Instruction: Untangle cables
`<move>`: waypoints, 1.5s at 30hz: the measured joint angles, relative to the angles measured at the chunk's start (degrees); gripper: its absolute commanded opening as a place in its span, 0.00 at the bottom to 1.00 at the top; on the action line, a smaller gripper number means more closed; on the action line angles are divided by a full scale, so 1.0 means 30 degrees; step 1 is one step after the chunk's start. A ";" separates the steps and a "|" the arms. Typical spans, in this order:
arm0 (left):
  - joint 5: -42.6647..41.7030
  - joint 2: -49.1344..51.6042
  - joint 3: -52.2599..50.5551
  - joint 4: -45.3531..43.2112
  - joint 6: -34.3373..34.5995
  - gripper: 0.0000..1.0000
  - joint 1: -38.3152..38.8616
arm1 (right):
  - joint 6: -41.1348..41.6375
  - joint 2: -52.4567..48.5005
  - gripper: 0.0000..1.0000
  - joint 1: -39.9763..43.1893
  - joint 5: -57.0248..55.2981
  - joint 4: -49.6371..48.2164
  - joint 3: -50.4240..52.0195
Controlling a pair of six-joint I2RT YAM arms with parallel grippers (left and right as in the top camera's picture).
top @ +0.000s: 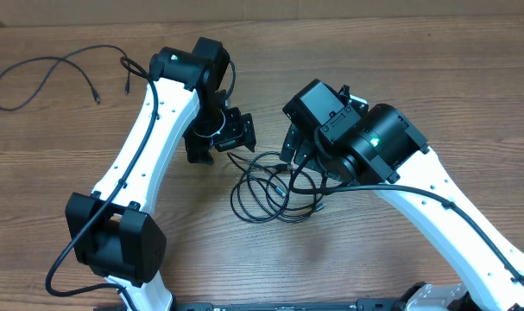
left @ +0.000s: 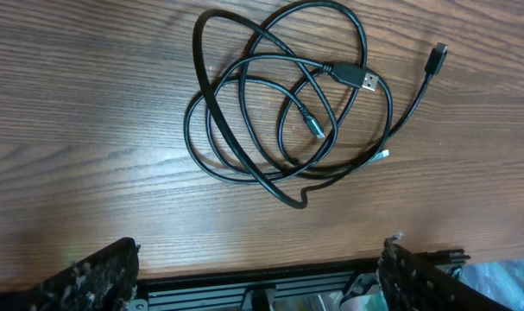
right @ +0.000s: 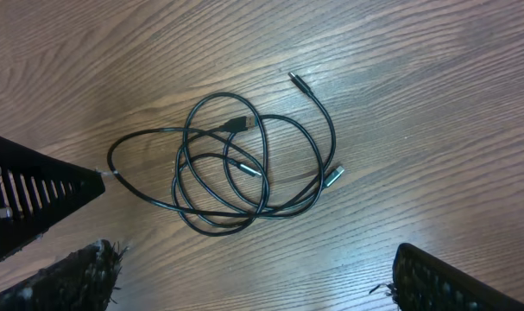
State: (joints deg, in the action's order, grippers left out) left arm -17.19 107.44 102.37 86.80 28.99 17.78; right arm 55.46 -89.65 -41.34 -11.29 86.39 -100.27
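- Overhead: the cables (top: 274, 186) lie in a loose knot of loops on the table (top: 434, 60), near the middle. The left gripper (top: 231, 131) and the right gripper (top: 294, 149) both hang over the knot's far edge. One loose cord (top: 37, 59) lies well apart at the far left, clear of the knot. The arms' own thicker wiring hangs close by, and we judge it could catch a lifted loop.
- Left wrist: its fingers (left: 93, 276) stand spread wide with nothing between them. We judge the loops light, limp and a little springy, so one pulled strand will drag the rest. The USB plug (left: 365, 79) at the right juts out of the knot and offers a stiff place to pinch.
- Right wrist: these fingers (right: 456, 281) are likewise parted and empty. A small plug (right: 300, 82) on the far side ends a free tail, which gives a second good hold. A black wedge (right: 28, 203) at the left, possibly part of the other gripper, sits just beside one loop.
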 measured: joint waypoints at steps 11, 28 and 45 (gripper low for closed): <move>0.0539 0.0000 -0.0007 0.0219 0.0328 0.91 0.0306 | 0.0000 0.0000 1.00 0.0000 -0.0007 0.0000 0.0000; 0.0605 0.0000 -0.0007 0.0437 0.0860 0.89 -0.0073 | -0.0007 0.0000 1.00 0.0000 0.0000 0.0007 0.0000; 0.0670 0.0000 -0.0007 0.0444 0.1311 1.00 0.0204 | -0.0015 0.0000 1.00 0.0000 0.0000 0.0000 0.0000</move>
State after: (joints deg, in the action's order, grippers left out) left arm -15.18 107.44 102.35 88.14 32.93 18.39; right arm 55.42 -89.65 -41.34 -11.29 86.39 -100.27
